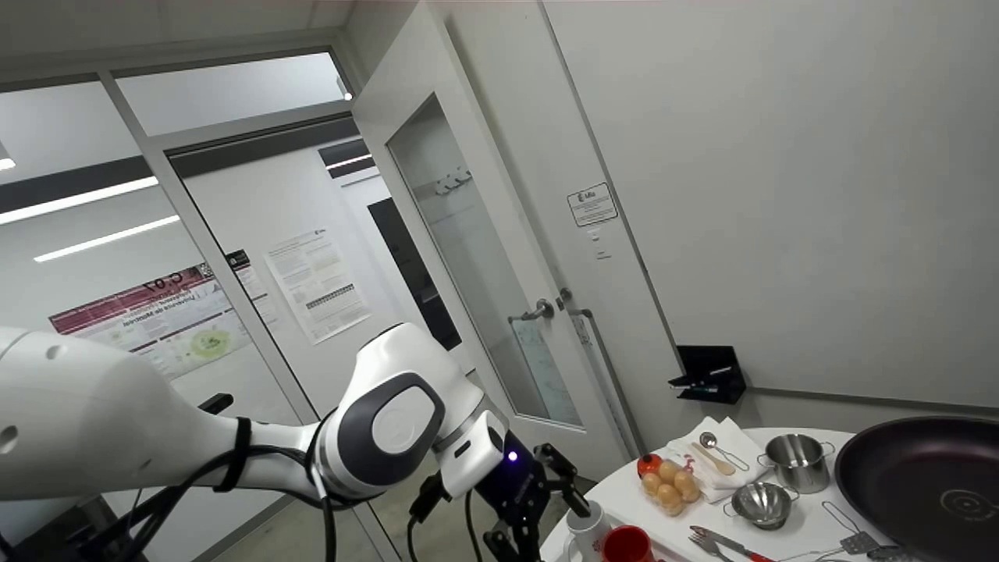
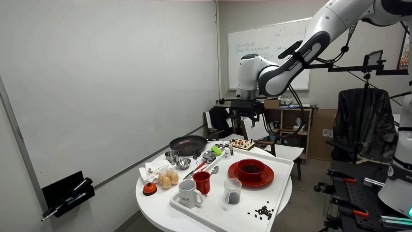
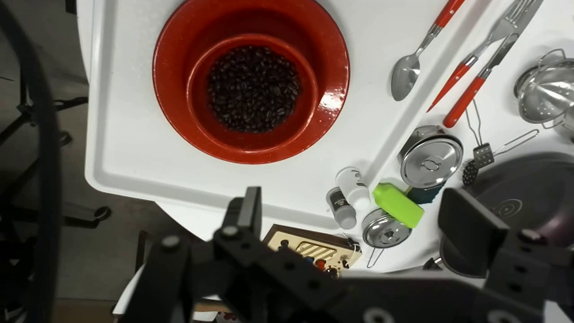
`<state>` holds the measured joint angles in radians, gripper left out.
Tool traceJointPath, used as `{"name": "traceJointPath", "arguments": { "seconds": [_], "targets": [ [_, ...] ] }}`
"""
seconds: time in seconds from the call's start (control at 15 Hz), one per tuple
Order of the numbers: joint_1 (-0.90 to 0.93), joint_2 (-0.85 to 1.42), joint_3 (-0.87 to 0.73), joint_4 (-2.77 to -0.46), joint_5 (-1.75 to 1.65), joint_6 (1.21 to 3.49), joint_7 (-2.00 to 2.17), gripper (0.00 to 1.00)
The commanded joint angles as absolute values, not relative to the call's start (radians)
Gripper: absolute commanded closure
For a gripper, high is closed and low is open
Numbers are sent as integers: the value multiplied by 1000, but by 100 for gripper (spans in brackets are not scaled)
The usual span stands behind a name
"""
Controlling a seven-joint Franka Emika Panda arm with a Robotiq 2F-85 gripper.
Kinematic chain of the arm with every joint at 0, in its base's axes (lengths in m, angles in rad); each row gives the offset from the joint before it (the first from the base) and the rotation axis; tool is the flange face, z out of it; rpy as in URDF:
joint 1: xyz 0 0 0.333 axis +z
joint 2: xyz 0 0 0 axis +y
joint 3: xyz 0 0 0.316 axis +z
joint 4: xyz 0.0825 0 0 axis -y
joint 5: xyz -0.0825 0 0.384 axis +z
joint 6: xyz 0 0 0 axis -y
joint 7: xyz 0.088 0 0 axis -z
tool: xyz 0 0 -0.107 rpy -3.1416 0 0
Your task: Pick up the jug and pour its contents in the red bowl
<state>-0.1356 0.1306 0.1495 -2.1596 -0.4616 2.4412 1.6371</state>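
Note:
The clear plastic jug (image 2: 232, 191) stands upright on the white tray, with dark contents in its bottom. It is out of view in the wrist view. The red bowl (image 2: 251, 176) sits on a red plate (image 2: 271, 177) behind the jug and holds dark beans. In the wrist view the bowl (image 3: 251, 141) shows at the upper left. My gripper (image 3: 358, 220) is open and empty, fingers wide apart. In both exterior views the gripper (image 2: 243, 122) (image 1: 538, 523) is in the air; it hangs well above the table, pointing down.
The white tray (image 2: 222, 219) also bears a white mug (image 2: 187, 193), a red mug (image 2: 202, 182), a spoon (image 3: 406, 74) and loose beans (image 2: 264, 211). Two shakers (image 3: 354, 186), a green item (image 3: 398, 206), steel pots (image 3: 432, 161) and a dark pan (image 2: 188, 145) stand at the far side.

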Motion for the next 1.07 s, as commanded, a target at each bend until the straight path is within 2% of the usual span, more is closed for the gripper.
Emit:
{"name": "traceJointPath", "arguments": {
  "seconds": [0.0, 0.53, 1.0],
  "targets": [
    [-50, 134, 64, -2190, -417, 2475, 1627, 0],
    [96, 284, 84, -2152, -203, 2523, 1536, 0],
    [183, 473, 18, -2013, -210, 2498, 1590, 0]
  ]
}}
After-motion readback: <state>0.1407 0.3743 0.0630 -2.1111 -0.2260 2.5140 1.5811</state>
